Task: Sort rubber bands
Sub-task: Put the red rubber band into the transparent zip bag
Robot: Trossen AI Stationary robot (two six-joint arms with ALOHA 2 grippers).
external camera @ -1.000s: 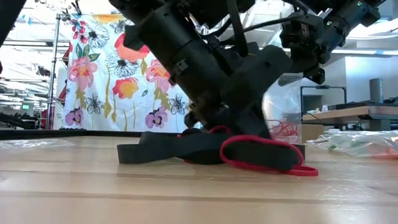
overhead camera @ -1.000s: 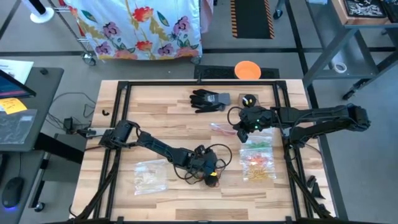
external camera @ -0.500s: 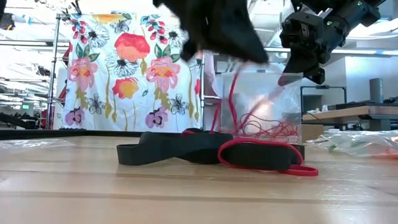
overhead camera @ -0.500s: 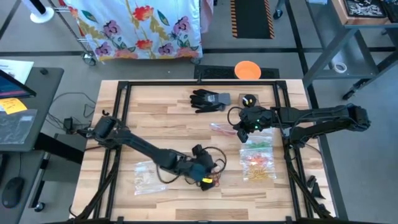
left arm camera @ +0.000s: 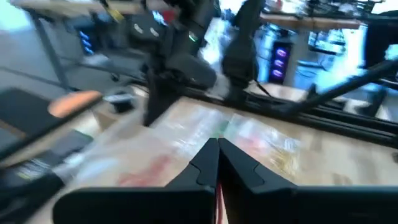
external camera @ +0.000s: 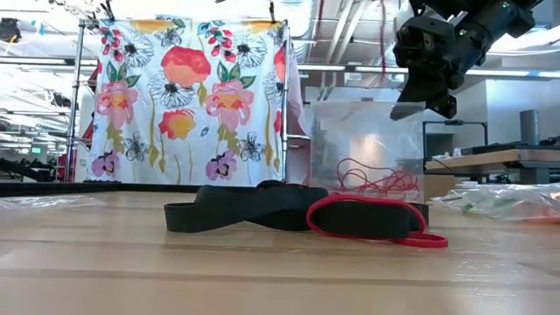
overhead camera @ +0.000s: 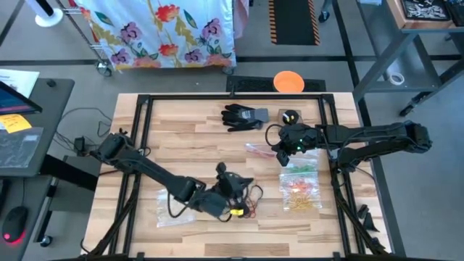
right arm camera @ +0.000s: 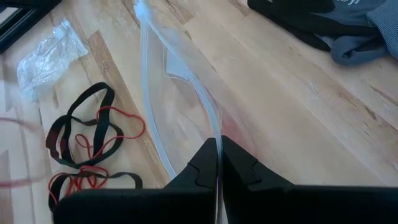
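- The table (overhead camera: 188,141) at the high view's centre is pale wood in plank stripes, framed by black rails
- The rubber bands (right arm camera: 87,146) at the right wrist view's lower left are black and red; in the low view they show as a broad black loop and a red one at centre
- The glove (overhead camera: 243,116) at the high view's upper centre is black with a grey cuff
- The cloth (external camera: 188,96) at the low view's left is white with pink, orange, red and purple flowers
- The disc (overhead camera: 288,81) on the grey floor above the table is orange
- The bag (overhead camera: 301,190) at the high view's lower right is clear, with orange, yellow and green inside
- Both arms are dark
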